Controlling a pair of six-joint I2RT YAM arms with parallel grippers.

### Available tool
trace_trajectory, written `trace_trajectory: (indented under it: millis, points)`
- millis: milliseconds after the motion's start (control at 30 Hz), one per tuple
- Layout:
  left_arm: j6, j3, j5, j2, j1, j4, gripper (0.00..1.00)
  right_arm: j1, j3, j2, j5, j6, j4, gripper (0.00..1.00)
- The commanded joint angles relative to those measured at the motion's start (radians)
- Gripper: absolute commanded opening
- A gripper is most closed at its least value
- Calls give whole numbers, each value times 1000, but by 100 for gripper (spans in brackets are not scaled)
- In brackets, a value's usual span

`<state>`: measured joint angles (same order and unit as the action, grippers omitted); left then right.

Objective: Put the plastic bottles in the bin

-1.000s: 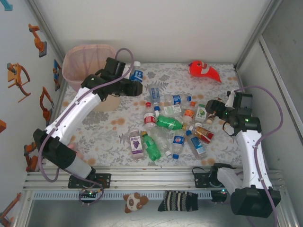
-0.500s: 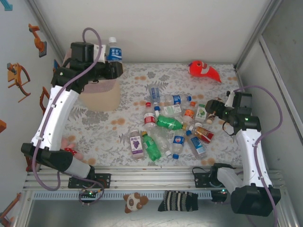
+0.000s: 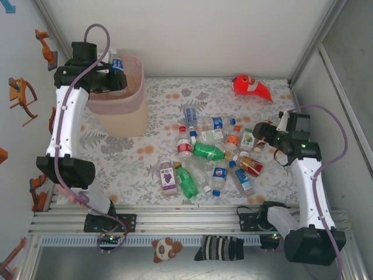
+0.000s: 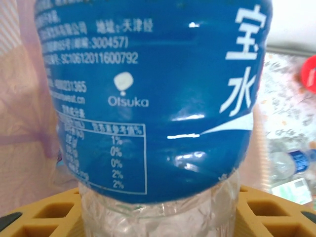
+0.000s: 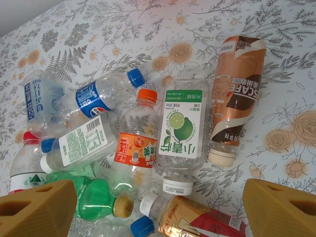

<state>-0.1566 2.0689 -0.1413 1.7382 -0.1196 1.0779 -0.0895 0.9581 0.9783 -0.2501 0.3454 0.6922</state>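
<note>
Upper left: left gripper (image 3: 108, 79) clamps a blue-labelled bottle (image 4: 158, 98) above the bin (image 3: 135, 96). Right gripper (image 3: 263, 135) at right edge, over the bottle pile (image 5: 136, 148) — jaws wide, nothing held

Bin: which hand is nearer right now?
Left. The left hand is over the bin, holding a blue-label bottle; the right hand is far to the bin's right, by the bottle pile.
</note>
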Motion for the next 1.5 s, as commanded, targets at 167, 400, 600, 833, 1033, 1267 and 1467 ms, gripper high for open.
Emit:
trace_trajectory:
  millis: [167,400,600,833,1033,1267,1467]
  points:
    - [77,0,-1,125,31,48,53,-3,25,0,0,18,-1,86]
    - [77,-66,-6,215,32,3,54,-2,23,5,3,14,3,86]
    - [71,-125,-18,272,32,-54,56,-1,16,6,6,13,1,86]
    - [59,-188,-27,297,32,-103,61,-2,1,15,9,9,-1,86]
    - [52,-206,-32,286,31,-116,69,-2,-2,18,14,6,-1,86]
    - [45,-211,-36,232,31,-121,73,-2,-2,35,15,6,0,86]
    - [34,-187,-50,168,32,-116,73,-3,22,90,30,-28,20,85]
